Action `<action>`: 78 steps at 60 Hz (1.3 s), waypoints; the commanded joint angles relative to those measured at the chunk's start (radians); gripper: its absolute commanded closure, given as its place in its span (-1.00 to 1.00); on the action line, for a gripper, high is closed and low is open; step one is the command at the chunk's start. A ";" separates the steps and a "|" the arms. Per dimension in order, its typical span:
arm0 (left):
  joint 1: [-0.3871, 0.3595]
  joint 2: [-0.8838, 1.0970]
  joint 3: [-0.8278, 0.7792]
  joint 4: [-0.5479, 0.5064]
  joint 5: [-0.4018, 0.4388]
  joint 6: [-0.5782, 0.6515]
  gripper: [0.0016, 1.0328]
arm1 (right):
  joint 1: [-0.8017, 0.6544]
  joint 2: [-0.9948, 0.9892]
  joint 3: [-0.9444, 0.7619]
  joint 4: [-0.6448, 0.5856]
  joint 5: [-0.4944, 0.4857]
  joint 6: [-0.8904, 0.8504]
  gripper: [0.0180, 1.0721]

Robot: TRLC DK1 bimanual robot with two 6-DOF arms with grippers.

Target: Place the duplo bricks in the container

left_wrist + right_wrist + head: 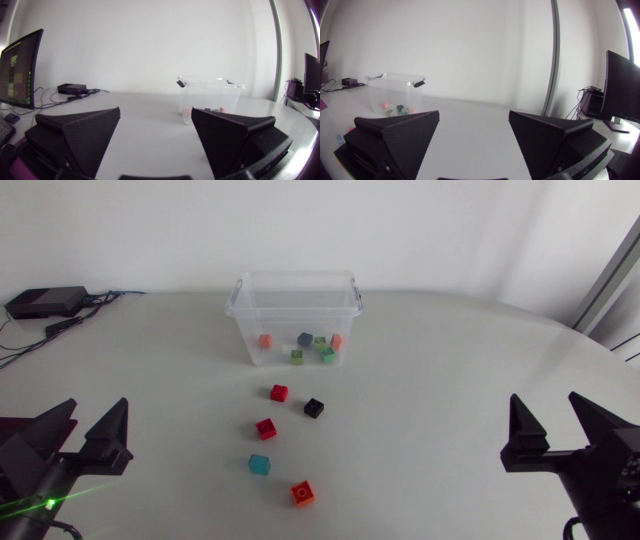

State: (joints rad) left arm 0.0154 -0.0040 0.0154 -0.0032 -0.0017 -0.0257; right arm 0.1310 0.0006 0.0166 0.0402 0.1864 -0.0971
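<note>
five loose bricks [266, 428] lie at 6 o'clock from the container [242, 320], which holds six bricks [305, 339]; left gripper [88, 430] and right gripper [555, 425] spread wide.

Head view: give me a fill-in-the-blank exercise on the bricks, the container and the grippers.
1. Outside the container, ____ bricks lie on the table.
2. The front brick, nearest the arms, is ____.
3. The rear red brick has a neighbour brick coloured ____.
4. The left gripper and right gripper both have their fingers ____.
Missing words: five, orange, black, open.
</note>
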 commanded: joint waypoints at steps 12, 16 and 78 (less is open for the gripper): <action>-0.014 -0.008 -0.014 -0.006 -0.001 -0.006 -0.92 | 0.007 -0.004 -0.023 -0.005 -0.001 0.013 -0.91; -0.012 -0.008 -0.014 -0.006 -0.001 -0.006 -0.92 | 0.007 -0.005 -0.023 -0.005 -0.001 0.013 -0.91; -0.451 1.139 0.798 -0.597 -0.112 -0.077 -0.89 | 0.200 0.572 0.459 -0.295 0.093 0.122 -0.90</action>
State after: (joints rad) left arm -0.4061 1.0294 0.7471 -0.5587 -0.1135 -0.0757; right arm 0.3130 0.5121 0.4126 -0.1917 0.2657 -0.0307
